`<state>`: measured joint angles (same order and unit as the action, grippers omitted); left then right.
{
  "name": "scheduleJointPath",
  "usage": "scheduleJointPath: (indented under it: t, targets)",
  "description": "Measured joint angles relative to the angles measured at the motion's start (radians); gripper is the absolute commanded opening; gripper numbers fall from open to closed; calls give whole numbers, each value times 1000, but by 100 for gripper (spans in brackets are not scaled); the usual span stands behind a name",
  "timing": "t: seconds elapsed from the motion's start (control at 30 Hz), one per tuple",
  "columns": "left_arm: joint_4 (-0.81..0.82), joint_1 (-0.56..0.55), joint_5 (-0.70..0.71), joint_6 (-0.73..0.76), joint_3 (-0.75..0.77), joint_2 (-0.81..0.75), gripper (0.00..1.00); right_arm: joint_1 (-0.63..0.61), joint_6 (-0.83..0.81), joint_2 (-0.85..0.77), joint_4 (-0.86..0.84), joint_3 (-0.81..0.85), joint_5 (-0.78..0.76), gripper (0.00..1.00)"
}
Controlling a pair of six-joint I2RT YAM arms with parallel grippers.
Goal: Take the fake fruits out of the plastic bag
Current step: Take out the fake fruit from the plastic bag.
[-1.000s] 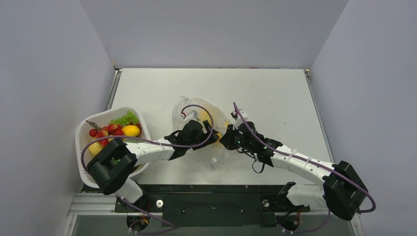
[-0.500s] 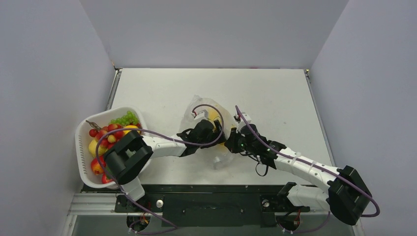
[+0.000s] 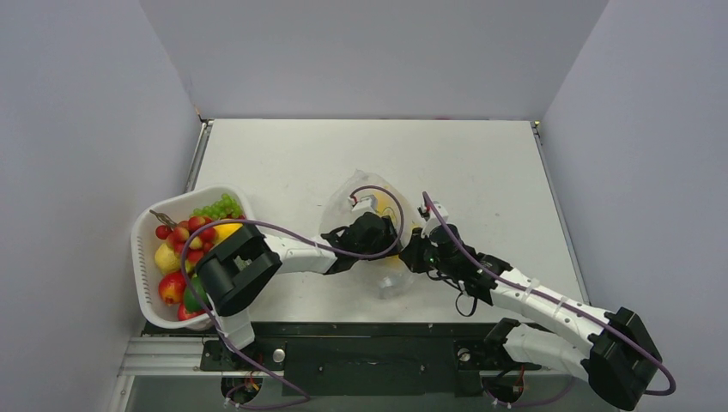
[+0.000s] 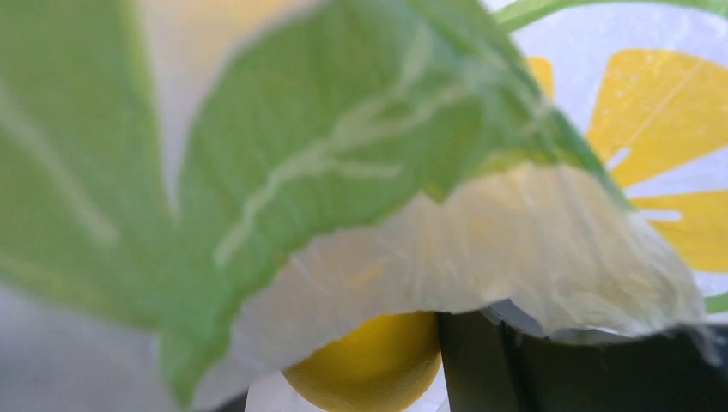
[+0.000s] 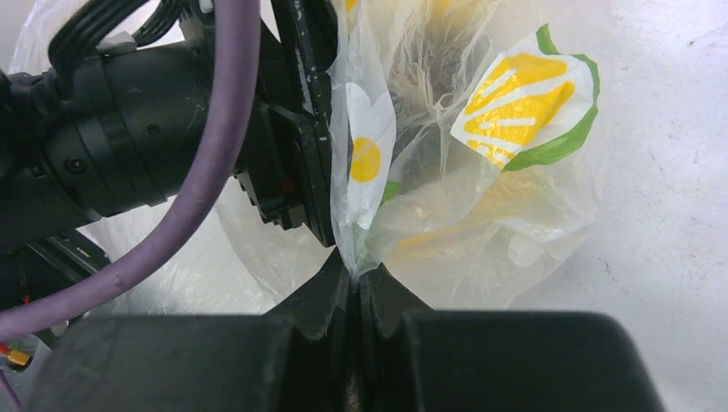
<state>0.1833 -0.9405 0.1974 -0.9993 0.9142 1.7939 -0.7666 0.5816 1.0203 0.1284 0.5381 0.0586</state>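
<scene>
**Plastic bag pinched by one pincer and entered by the other**

The plastic bag (image 3: 391,281) is a transparent film printed with yellow flowers and green leaves. It lies crumpled on the table (image 3: 481,163) between the two pincers. The right pincer (image 5: 355,273) has its fingertips pressed together on a fold of this film. In the right wrist view the fold rises straight up from the pinch, and the bulk of the bag spreads ahead of it and to its right.

The left pincer (image 3: 376,239) is pushed into the bag from the opposite side, just beside the right pincer. Its black body fills the space ahead and to the left of the pinch.

In the left wrist view, blurred film drapes across the lens. Below the film's edge a round yellow fake fruit (image 4: 369,365) shows just beside one dark finger (image 4: 549,369). The left pincer is partly open, but whether it is holding that fruit cannot be told.

More fake fruits (image 3: 193,236), red, yellow and green, fill the white basket (image 3: 142,257). The basket is well apart from the left pincer, back along its arm at the table's left edge.
</scene>
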Motion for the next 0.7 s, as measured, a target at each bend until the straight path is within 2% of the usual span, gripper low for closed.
scheduleJointPath:
  t: [0.13, 0.33, 0.7]
  targets:
    - [-21, -1, 5, 32, -24, -37, 39, 0, 3, -7, -1, -13, -5, 0]
    - [-76, -2, -7, 106, -67, -197, 36, 0, 9, -6, -1, -20, -26, 0]
    - [-66, 11, -196, 186, -151, -512, 37, 0, 34, 63, -3, -14, -106, 0]
